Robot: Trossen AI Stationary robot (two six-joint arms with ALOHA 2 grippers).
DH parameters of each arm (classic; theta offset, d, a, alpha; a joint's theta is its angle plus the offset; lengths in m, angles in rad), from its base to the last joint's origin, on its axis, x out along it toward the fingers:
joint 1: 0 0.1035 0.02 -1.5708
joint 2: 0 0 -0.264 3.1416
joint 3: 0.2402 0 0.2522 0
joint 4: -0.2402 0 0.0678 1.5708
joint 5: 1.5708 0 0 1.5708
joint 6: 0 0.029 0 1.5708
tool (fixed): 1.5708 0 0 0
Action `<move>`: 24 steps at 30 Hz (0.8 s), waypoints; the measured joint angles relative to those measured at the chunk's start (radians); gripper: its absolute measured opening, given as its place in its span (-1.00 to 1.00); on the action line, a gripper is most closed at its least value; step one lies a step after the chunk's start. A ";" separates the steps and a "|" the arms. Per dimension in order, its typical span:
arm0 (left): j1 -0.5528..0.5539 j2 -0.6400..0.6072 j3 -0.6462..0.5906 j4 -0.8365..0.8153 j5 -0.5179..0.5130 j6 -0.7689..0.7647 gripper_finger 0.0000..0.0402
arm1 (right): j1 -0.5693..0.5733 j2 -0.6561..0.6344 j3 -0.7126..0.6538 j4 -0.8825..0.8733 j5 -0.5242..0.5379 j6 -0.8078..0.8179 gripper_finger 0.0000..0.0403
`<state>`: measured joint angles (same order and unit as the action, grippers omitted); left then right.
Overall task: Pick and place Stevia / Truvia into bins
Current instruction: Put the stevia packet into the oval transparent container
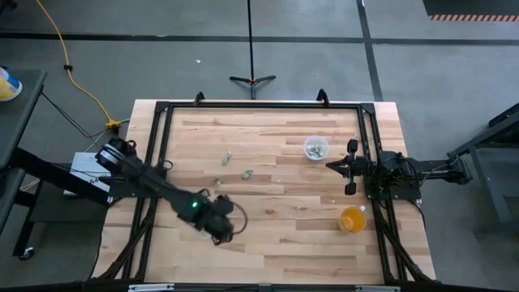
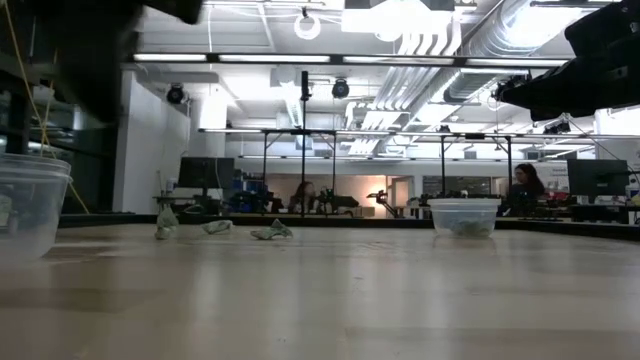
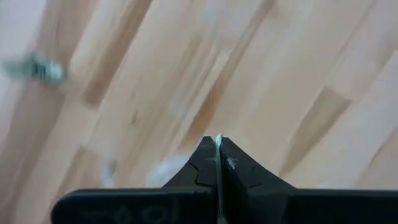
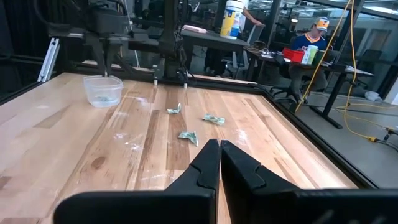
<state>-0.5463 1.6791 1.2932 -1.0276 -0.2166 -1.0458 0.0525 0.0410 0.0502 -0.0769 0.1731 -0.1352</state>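
— Left arm first. What is it doing?

— The left gripper [image 1: 217, 219] sits low in the high view, left of centre. In its wrist view the fingers are pressed together with a thin pale edge, one Stevia packet [image 3: 218, 139], pinched between the tips. A flat packet has to be nipped by its edge, I'd judge, which is why the jaws are so tight.

— And the bins?

— One clear cup [image 1: 315, 148] stands at the upper right of the table [image 1: 268, 243], with pale scraps inside. A second clear cup [image 2: 30, 205] shows at the left edge of the low view; overhead I cannot find it, the arm likely covers it.

— Remaining packets?

— Three loose packets [image 1: 229, 155] lie crumpled around the upper middle, apart from each other and well apart from the cup.

— Right arm?

— The right gripper [image 1: 330, 166] waits at the right side, just below that cup, fingers nearly touching, holding nothing. An orange cup [image 1: 353, 219] stands below it, unused.
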 joint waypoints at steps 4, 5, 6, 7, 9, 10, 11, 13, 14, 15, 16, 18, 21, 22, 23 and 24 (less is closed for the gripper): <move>-0.067 0.005 0.000 -0.089 -0.007 -0.115 -0.72 | 0.000 0.000 0.000 0.000 0.000 -0.001 -0.97; -0.076 0.010 0.000 -0.092 -0.005 -0.133 -0.68 | 0.000 0.000 0.000 0.000 0.000 -0.002 -0.96; -0.084 0.013 -0.002 -0.090 -0.001 -0.146 -0.65 | 0.000 0.000 0.000 -0.001 0.000 -0.002 -0.96; -0.093 0.013 -0.005 -0.085 -0.002 -0.161 -0.62 | 0.000 0.000 0.000 0.000 0.000 -0.002 -0.96; -0.097 0.011 -0.015 -0.066 -0.011 -0.174 -0.56 | 0.000 0.000 0.000 -0.001 0.000 -0.003 -0.96; -0.097 0.011 -0.017 -0.067 -0.009 -0.178 -0.53 | 0.000 0.000 0.000 -0.001 0.000 -0.003 -0.96; -0.096 0.012 -0.018 -0.076 -0.007 -0.184 -0.51 | 0.000 0.000 0.000 -0.001 0.000 -0.003 -0.96; -0.086 0.011 -0.018 -0.082 -0.007 -0.197 -0.45 | 0.000 0.000 0.000 -0.001 0.000 -0.003 -0.96; -0.081 0.011 -0.018 -0.079 -0.007 -0.197 -0.42 | 0.000 0.000 0.000 -0.001 0.000 -0.004 -0.96; -0.075 0.011 -0.018 -0.087 -0.014 -0.195 -0.39 | 0.000 0.000 0.000 -0.001 0.000 -0.004 -0.96; -0.064 0.011 -0.018 -0.105 -0.040 -0.193 -0.36 | 0.000 0.000 0.000 -0.001 0.000 -0.004 -0.96; -0.034 0.010 -0.018 -0.145 -0.111 -0.207 -0.29 | 0.000 0.000 0.000 -0.001 0.000 -0.004 -0.96; 0.053 0.010 -0.018 -0.218 -0.177 -0.210 -0.17 | 0.000 0.000 0.000 -0.001 0.000 -0.019 -0.98; 0.087 0.010 -0.018 -0.228 -0.174 -0.178 -0.13 | 0.000 0.000 0.000 -0.001 0.000 -0.022 -0.98; 0.124 0.010 -0.018 -0.231 -0.170 -0.134 -0.09 | 0.000 0.000 0.000 -0.001 0.000 -0.022 -0.99; 0.161 0.010 -0.018 -0.228 -0.166 -0.084 -0.04 | 0.000 0.000 0.000 -0.001 -0.001 -0.022 -0.99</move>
<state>-0.3854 1.6894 1.2751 -1.2556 -0.3824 -1.1302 0.0525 0.0409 0.0502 -0.0780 0.1721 -0.1574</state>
